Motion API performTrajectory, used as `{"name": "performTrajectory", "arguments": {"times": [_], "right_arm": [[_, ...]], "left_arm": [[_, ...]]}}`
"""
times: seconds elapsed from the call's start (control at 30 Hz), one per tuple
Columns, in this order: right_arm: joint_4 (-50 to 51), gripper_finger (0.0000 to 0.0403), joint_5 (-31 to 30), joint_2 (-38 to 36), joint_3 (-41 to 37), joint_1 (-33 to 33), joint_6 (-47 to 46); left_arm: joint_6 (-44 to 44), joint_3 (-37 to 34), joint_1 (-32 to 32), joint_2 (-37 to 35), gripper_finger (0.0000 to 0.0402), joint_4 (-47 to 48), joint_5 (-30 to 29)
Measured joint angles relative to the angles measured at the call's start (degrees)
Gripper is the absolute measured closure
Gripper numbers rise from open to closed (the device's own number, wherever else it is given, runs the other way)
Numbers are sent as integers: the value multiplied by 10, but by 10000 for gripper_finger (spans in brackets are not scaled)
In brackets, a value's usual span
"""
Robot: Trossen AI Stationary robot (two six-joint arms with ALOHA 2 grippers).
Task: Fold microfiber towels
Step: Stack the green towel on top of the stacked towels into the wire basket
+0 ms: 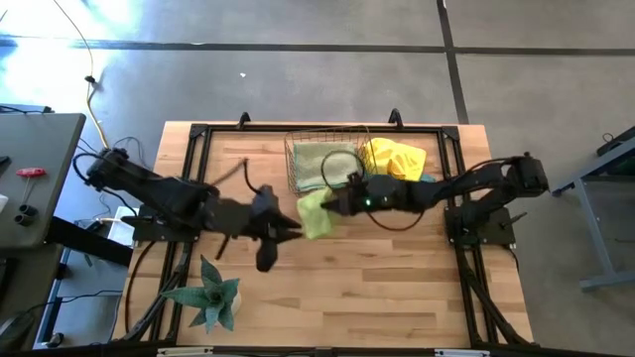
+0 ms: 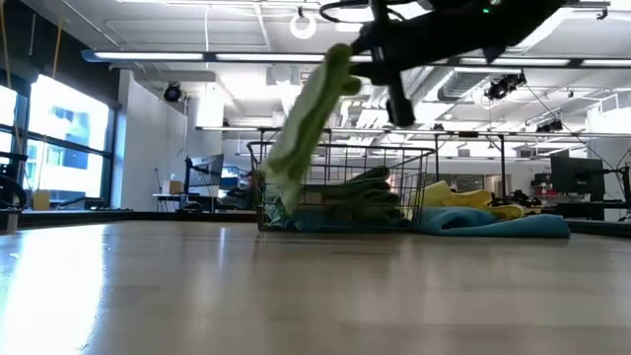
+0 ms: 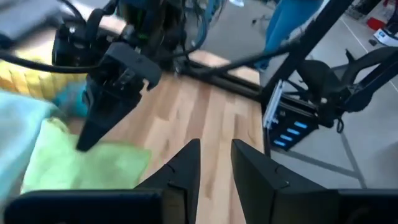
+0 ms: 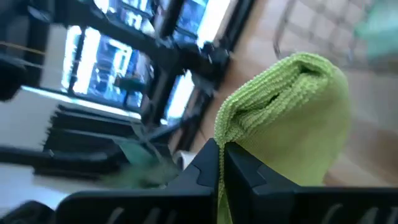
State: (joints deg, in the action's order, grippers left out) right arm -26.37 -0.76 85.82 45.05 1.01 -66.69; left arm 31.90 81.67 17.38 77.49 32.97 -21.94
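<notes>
The right gripper (image 1: 332,203) is clamped on a corner of a soft lime green microfiber towel (image 1: 316,212), holding it off the light wooden table (image 1: 397,288) so it hangs down just in front of the copper wire basket (image 1: 327,162). The left gripper (image 1: 295,228), fingers slightly apart and empty, sits just left of the hanging cloth. A pale green towel (image 1: 317,164) lies in the basket; a bright yellow towel (image 1: 394,157) and a light blue towel (image 2: 493,225) lie to its right.
</notes>
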Motion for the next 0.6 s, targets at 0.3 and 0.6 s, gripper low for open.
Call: {"name": "performTrajectory", "arguments": {"times": [0.3, 0.6], "right_arm": [[204, 403, 27, 4, 173, -120, 149], [213, 403, 58, 72, 217, -203, 139]], "left_arm": [[-115, 0, -70, -80, 321, 10, 2], [-147, 0, -108, -131, 321, 95, 7]]}}
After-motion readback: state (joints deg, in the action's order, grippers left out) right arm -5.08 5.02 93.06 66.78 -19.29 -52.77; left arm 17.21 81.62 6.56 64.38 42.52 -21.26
